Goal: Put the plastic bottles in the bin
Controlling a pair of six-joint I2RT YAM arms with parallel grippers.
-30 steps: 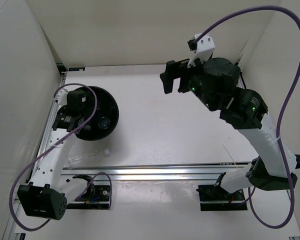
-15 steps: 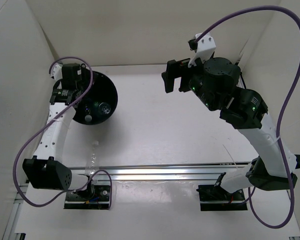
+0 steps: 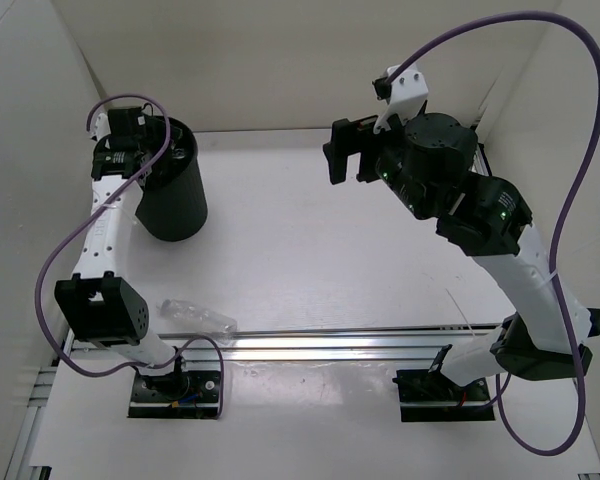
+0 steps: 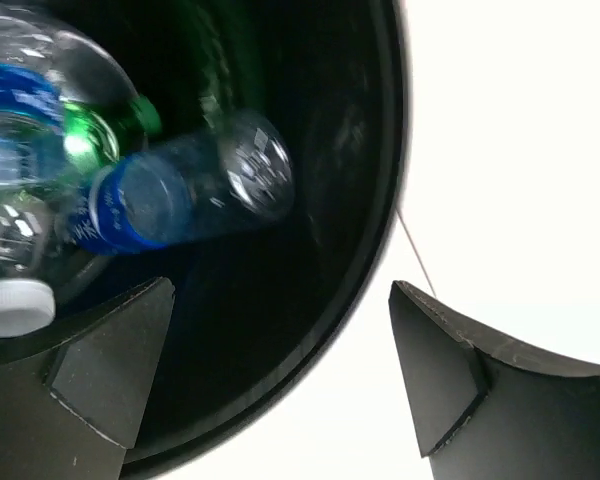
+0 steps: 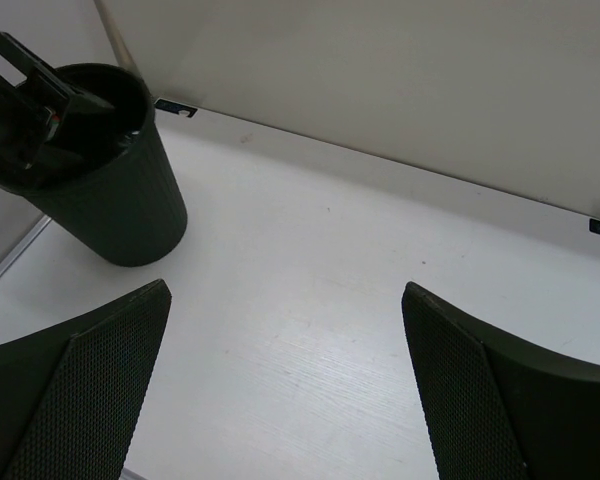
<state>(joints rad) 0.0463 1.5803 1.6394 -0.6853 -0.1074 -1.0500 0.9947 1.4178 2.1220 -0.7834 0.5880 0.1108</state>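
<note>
The black bin point(image 3: 175, 205) stands at the back left, also seen in the right wrist view point(image 5: 120, 200). My left gripper point(image 3: 145, 155) hangs open over its mouth, one finger inside the rim point(image 4: 385, 180) and one outside, gripping nothing point(image 4: 280, 380). Inside lie a blue-labelled bottle point(image 4: 170, 200), a green bottle point(image 4: 85, 140), another blue-labelled bottle point(image 4: 15, 100) and a white cap point(image 4: 15, 300). A clear unlabelled bottle point(image 3: 195, 317) lies on the table near the front rail. My right gripper point(image 3: 342, 160) is open and empty, high over the table's back middle point(image 5: 285, 380).
White walls close in the table at the left, back and right. An aluminium rail point(image 3: 330, 345) runs along the near edge just behind the arm bases. The left arm's purple cable point(image 3: 55, 260) loops beside the bin.
My left arm swung back, and the bin went with it, from mouth facing the camera to standing at the back left. The clear bottle shifted on the table. The right arm stayed still.
</note>
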